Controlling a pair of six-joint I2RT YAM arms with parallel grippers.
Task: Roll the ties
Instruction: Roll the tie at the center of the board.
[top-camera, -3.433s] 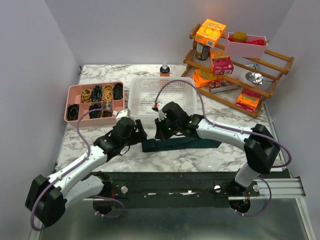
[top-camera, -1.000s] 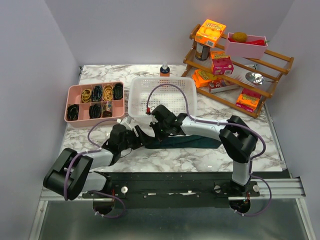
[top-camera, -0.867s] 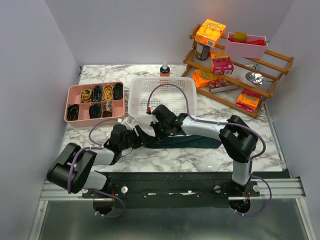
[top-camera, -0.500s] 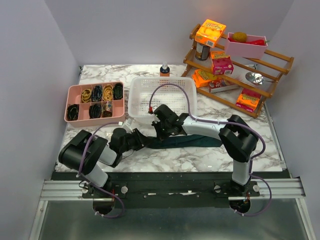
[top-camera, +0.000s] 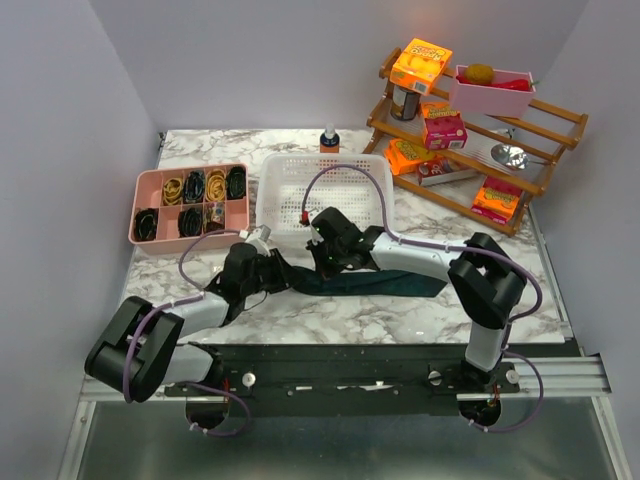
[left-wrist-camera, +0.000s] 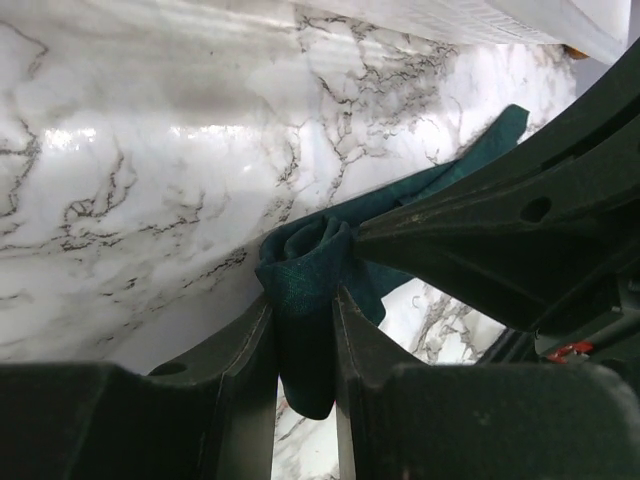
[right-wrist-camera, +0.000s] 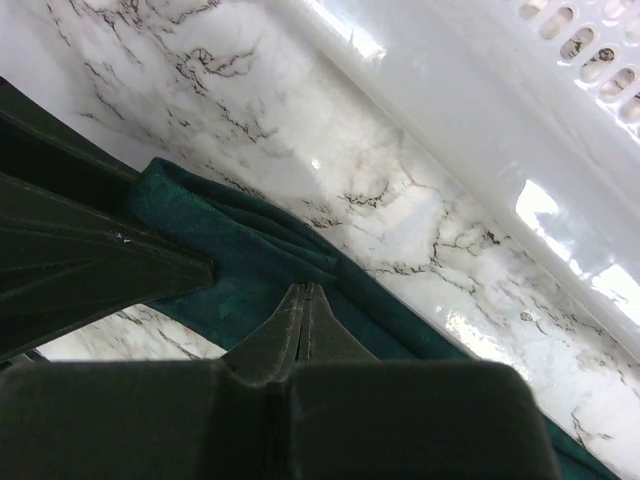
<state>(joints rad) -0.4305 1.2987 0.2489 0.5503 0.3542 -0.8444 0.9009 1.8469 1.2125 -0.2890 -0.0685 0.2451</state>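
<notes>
Top external, tie: dark teal strip flat on the table, lower centre of frame, just in front of the basket.
Top external, left gripper: at the tie's left end, centre-left; cannot tell the jaws from here.
Top external, right gripper: just right of the left one, over the tie; cannot tell the jaws from here.
Top external, rest: pink tray at left; bottle behind the basket; wooden rack upper right.
Left wrist, tie: bunched end at frame centre, the rest trailing to upper right over the table.
Left wrist, left gripper: jaws pinching the bunched tie end, gap filled with fabric.
Left wrist, right gripper: dark body filling the right side, tip at the bunch.
Left wrist, basket: edge along top right.
Right wrist, right gripper: jaws pressed together, nothing between them; tip over the tie at lower centre, cannot tell contact.
Right wrist, tie: folded, running from centre-left to lower right.
Right wrist, left gripper: dark shape at left edge, at the tie's end.
Right wrist, basket: white wall across upper right.
</notes>
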